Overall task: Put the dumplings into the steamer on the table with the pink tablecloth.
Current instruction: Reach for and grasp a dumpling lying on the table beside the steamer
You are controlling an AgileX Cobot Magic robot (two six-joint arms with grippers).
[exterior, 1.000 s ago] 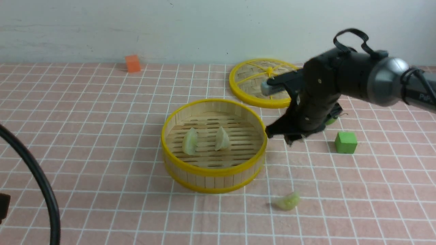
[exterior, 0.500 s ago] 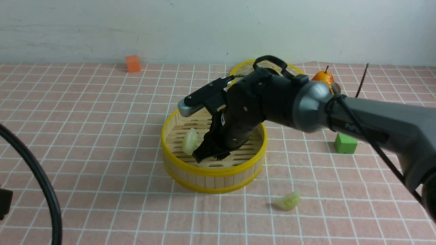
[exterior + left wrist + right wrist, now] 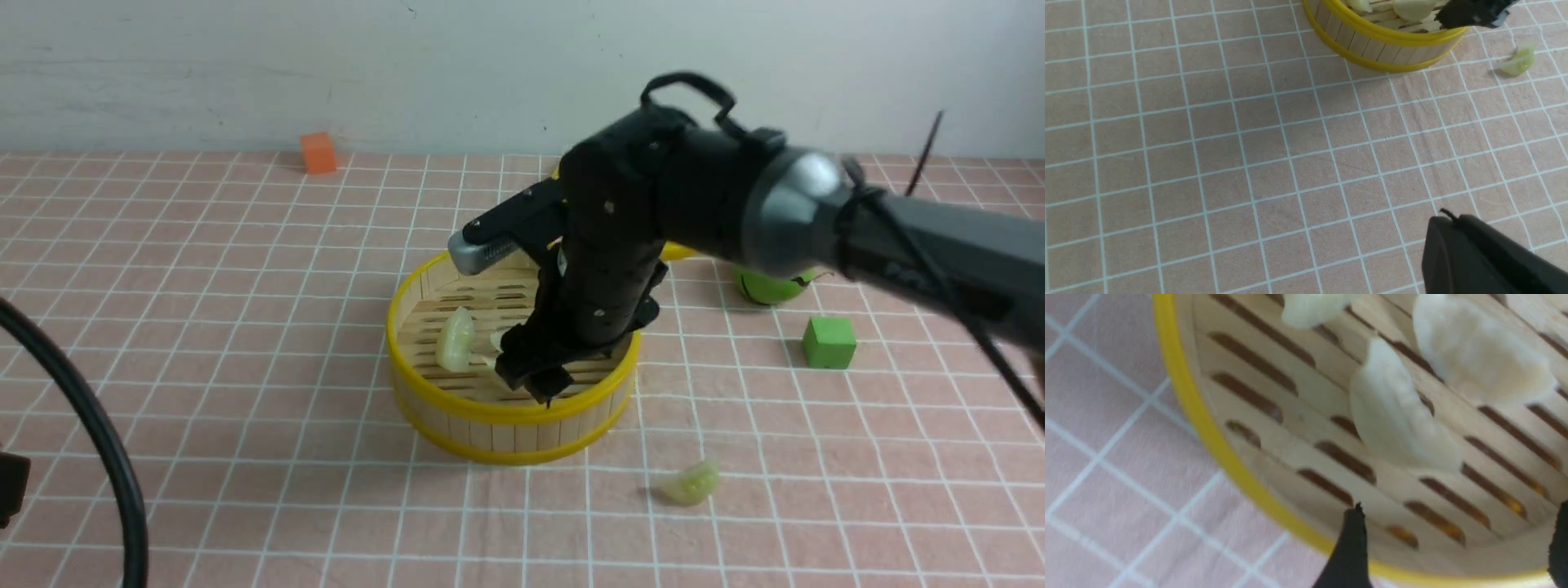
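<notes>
Black right claw (image 3: 522, 371), released, hangs higher above the steamer (image 3: 514, 412) than before, three dumplings (image 3: 1402, 410) beneath.

The right arm (image 3: 808, 200) looks black and grey, apparently with looped black cable (image 3: 947, 278)

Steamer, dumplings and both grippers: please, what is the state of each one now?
Steamer: uncovered, upright, three dumplings inside.
Dumplings in it: lying on the slatted floor.
Dumpling outside: lying on the cloth.
Right gripper: open.
Left gripper: shut.
</notes>
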